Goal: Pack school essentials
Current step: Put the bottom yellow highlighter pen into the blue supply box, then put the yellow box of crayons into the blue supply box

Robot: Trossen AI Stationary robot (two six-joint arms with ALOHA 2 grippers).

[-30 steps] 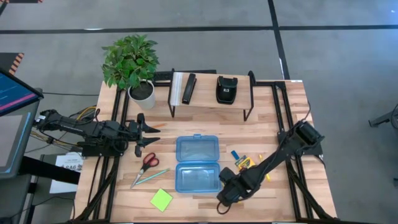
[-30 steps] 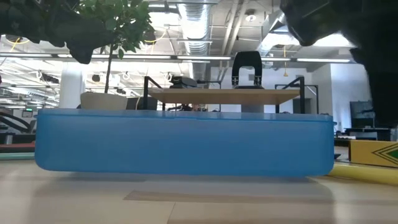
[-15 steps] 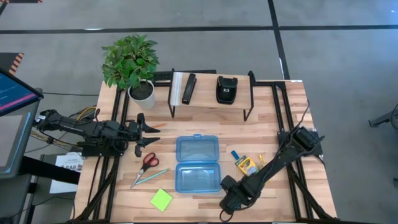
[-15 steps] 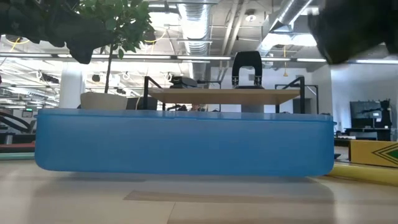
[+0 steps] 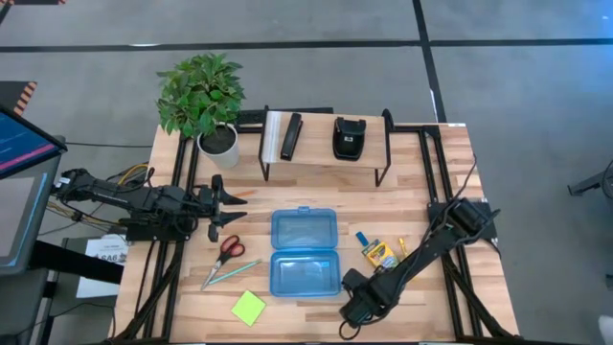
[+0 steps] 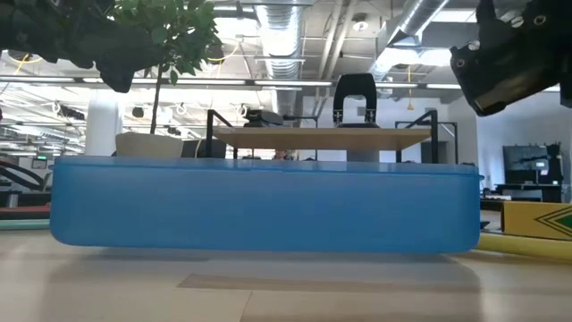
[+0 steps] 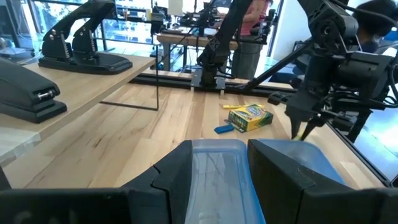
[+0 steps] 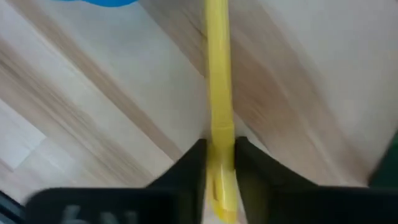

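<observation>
An open blue plastic box (image 5: 304,252) lies at the table's middle; it also shows in the low view (image 6: 264,206). My right gripper (image 5: 356,305) (image 8: 217,146) hovers near the box's near right corner, closing on a yellow pencil (image 8: 217,68). The yellow-green crayon box (image 5: 379,253) and blue eraser (image 5: 362,238) lie right of the blue box. Red-handled scissors (image 5: 228,247), a teal pencil (image 5: 230,273) and a lime-green sticky-note pad (image 5: 249,308) lie to its left. My left gripper (image 5: 228,196) (image 7: 219,149) is open and empty at the table's left. My right gripper is closing on the yellow pencil between its two fingers near one end (image 8: 217,134). The pencil runs out ahead of the fingers, over the bare wood. The right wrist view shows the fingers (image 7: 297,119) pointing down. The pencil still lies on the table.
A low wooden shelf (image 5: 326,144) at the back holds a black bar with a white pad (image 5: 283,136) and a black hole punch. A potted plant (image 5: 203,96) stands at the back left. Small yellow pieces (image 5: 402,244) lie right of the crayon box.
My right gripper has gone a little toward the table's near edge, closing on the yellow pencil, and its arm has swung off the crayon box, which now shows whole.
</observation>
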